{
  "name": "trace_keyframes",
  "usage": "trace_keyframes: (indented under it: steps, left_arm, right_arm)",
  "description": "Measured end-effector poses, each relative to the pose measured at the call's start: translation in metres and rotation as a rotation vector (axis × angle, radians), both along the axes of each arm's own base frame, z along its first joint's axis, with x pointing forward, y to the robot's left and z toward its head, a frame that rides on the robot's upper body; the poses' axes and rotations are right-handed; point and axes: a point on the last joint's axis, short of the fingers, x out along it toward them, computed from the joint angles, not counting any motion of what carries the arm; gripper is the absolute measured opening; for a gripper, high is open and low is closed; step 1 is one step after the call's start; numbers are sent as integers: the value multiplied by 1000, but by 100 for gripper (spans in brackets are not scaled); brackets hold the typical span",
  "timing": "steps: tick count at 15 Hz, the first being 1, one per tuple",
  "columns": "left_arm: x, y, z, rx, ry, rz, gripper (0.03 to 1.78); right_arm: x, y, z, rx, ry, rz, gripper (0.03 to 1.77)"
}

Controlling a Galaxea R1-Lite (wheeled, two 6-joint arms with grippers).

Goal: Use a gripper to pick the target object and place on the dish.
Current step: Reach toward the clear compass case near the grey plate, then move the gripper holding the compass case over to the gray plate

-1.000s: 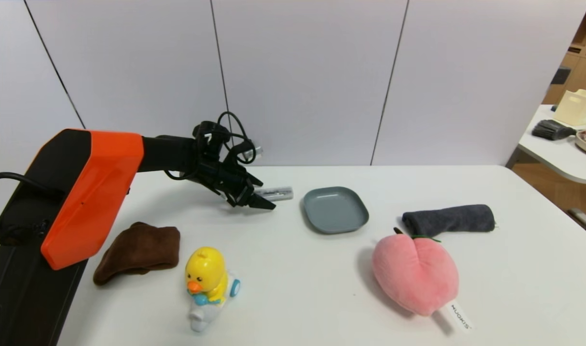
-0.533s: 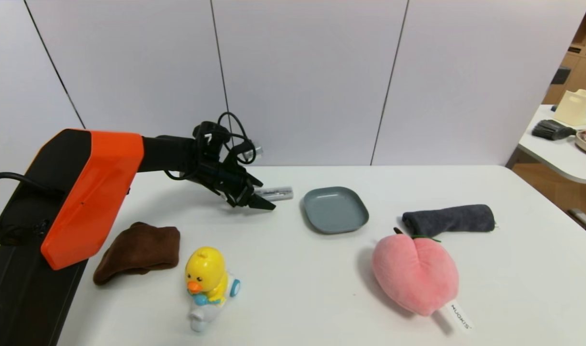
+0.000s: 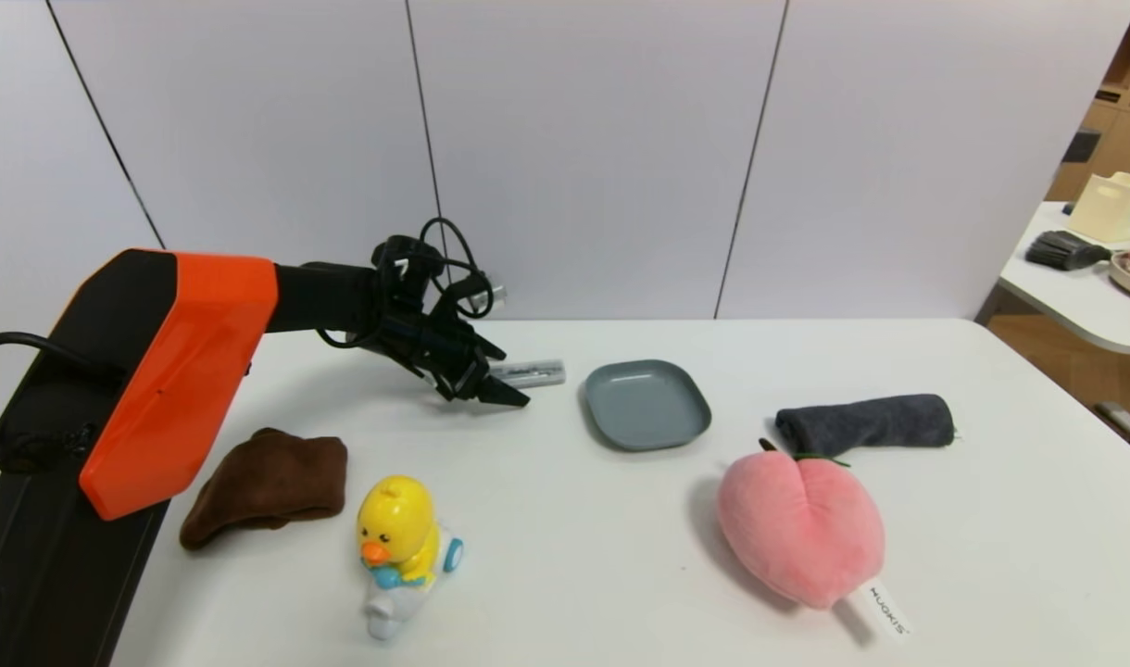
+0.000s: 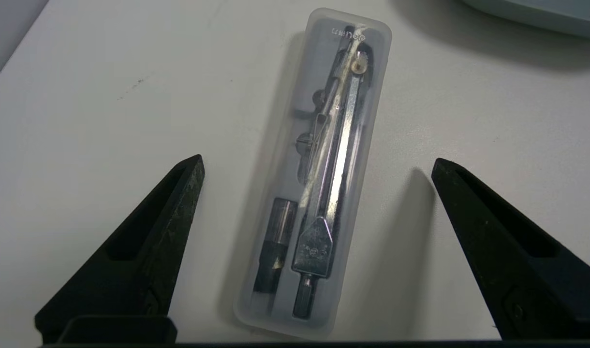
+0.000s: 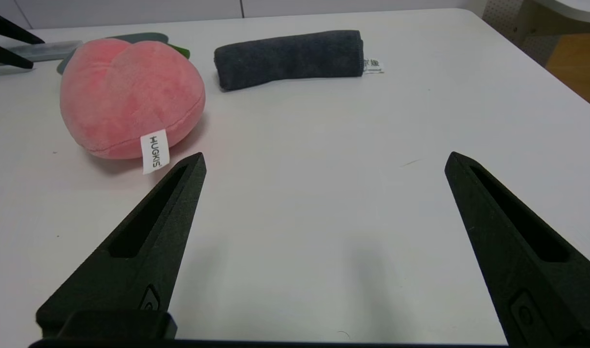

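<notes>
Two fingers of L gripper [image 4: 318,162] spread wide around clear case [image 4: 319,169] (compass inside), left of dish [image 3: 647,405], far side of table [image 3: 565,537].

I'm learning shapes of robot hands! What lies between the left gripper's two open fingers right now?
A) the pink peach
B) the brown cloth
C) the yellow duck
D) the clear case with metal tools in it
D: the clear case lies on the table between the open fingers of the left gripper, touching neither.
</notes>
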Motion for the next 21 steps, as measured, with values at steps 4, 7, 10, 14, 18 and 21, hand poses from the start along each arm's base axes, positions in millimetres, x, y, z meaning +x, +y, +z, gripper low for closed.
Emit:
trace_keyframes:
  steps: [4,7,10,14,18,21]
  left_arm:
    - [0,-1,0,3,-3,-1,169]
    - [0,-1,0,3,-4,0,169]
    - [0,-1,0,3,-1,0,130]
    - [0,-1,0,3,0,0,82]
    - [0,-1,1,2,-1,1,59]
    - [-1,0,5,0,-11,-1,59]
  right_arm:
    - [0,0,0,0,0,0,171]
    - [0,0,0,0,0,0,171]
    - [0,0,0,0,0,0,171]
    - [0,0,0,0,-1,0,171]
    - [0,0,0,0,-1,0,171]
    - [0,0,0,0,0,0,171]
